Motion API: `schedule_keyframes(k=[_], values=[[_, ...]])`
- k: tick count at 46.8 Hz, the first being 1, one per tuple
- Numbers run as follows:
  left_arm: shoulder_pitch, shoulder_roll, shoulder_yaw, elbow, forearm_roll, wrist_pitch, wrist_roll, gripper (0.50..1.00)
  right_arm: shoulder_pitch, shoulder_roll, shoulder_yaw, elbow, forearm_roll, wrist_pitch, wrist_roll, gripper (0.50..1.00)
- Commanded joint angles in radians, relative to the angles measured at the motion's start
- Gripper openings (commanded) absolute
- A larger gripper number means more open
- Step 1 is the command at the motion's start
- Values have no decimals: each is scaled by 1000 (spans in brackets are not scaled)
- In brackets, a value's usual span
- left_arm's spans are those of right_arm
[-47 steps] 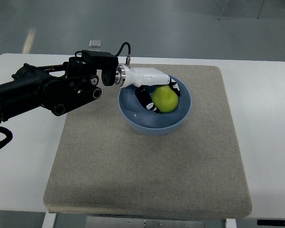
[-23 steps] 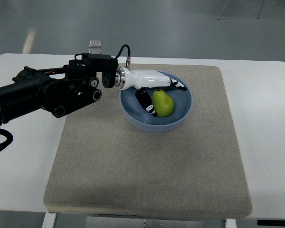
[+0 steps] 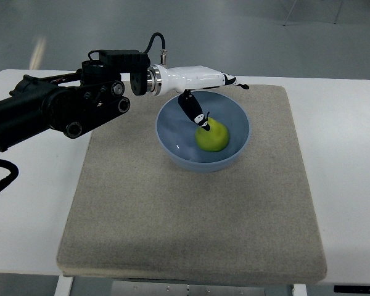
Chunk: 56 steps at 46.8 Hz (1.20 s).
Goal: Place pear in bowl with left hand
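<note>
A green pear (image 3: 212,135) lies inside the blue bowl (image 3: 172,143), which stands on the grey mat (image 3: 191,209). My left hand (image 3: 217,98) hovers over the bowl's far rim, raised above the pear. Its fingers are spread and hold nothing. One dark finger (image 3: 192,109) points down toward the pear's top, just short of it; the others stretch out to the right past the rim. The black left arm (image 3: 55,111) reaches in from the left edge. My right arm does not show.
The mat covers the middle of a white table (image 3: 345,185). A small grey object (image 3: 124,57) lies at the table's far edge behind the arm. Grey floor lies beyond the table.
The left hand has let go of the pear and lifted a little, still over the bowl. The pear now rests on its own on the bowl's bottom.
</note>
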Motion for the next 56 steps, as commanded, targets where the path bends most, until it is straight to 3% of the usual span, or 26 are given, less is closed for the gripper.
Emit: schedule_keyframes(k=[1,18,40,56], values=[[-1,13,-29,1,-1,0,0,990,0,0,0,0,0,0,0,924],[15,53,-151,78,-66,21,0,990,0,0,0,0,0,-1,0,924],[59,39,-141,295,-363,185,6,990,0,0,0,0,0,0,0,924],[97,-47,-141,466,-624,310,23,990,0,0,0,0,0,0,0,924]])
